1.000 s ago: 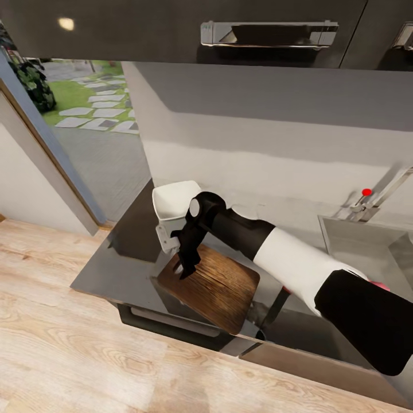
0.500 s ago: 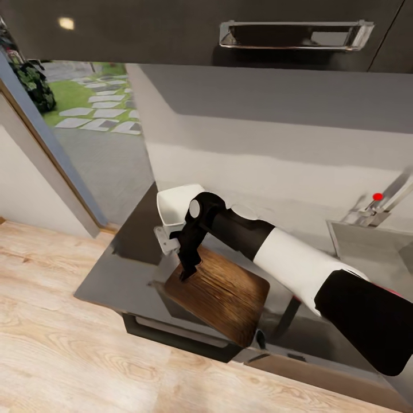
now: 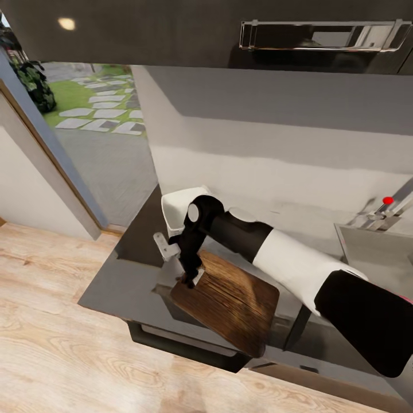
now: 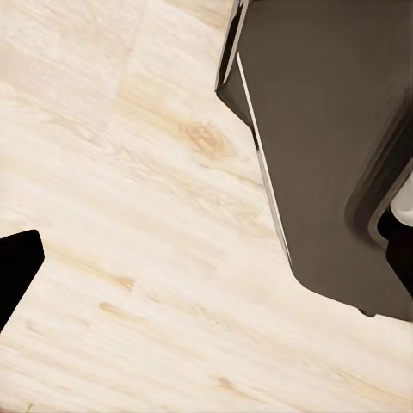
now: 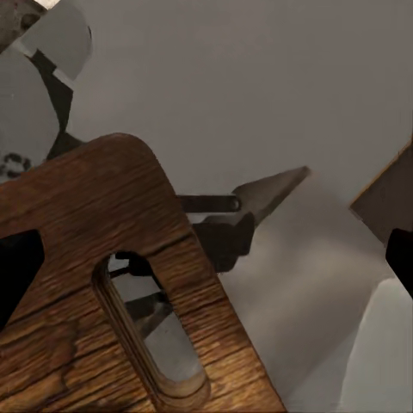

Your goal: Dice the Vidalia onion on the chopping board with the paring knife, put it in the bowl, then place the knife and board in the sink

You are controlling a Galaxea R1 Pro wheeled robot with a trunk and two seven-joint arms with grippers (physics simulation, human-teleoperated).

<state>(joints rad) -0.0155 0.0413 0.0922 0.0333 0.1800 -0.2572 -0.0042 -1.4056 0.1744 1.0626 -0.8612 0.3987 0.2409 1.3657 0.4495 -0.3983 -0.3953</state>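
Compared with a second ago, the whole head view is shifting rightward, and the right gripper (image 3: 190, 279) is lying lower, now at the near-left corner of the chopping board (image 3: 229, 301). Its fingers are spread, not pinching the board. The board is lying flat on the countertop (image 3: 123, 275), with the bowl (image 3: 179, 209) just behind it and the sink (image 3: 373, 252) well to its right. Through the right wrist view, the board's handle slot (image 5: 151, 331) is showing close below the camera.
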